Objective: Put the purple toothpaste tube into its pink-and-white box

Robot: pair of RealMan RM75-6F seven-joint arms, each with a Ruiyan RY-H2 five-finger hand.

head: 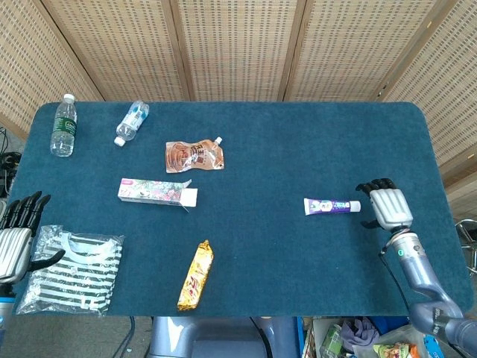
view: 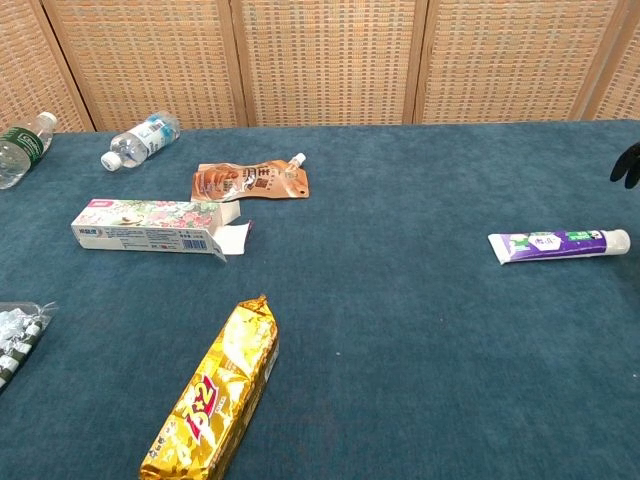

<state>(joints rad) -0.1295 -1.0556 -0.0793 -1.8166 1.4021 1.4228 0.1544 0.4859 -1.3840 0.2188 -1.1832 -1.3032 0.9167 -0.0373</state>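
The purple toothpaste tube (head: pixel 332 206) (view: pixel 558 243) lies flat on the blue table, white cap pointing right. The pink-and-white box (head: pixel 157 192) (view: pixel 150 225) lies at the left, its end flap open toward the tube. My right hand (head: pixel 388 206) hovers just right of the tube's cap, fingers apart, holding nothing; only its dark fingertips (view: pixel 628 164) show at the chest view's right edge. My left hand (head: pixel 16 233) stays open off the table's left edge, beside the striped shirt bag.
A brown spouted pouch (head: pixel 194 156) lies behind the box. A gold snack bar (head: pixel 195 275) sits near the front edge. Two water bottles (head: pixel 63 125) (head: pixel 131 121) are at the back left. A bagged striped shirt (head: pixel 71 269) occupies the front left corner.
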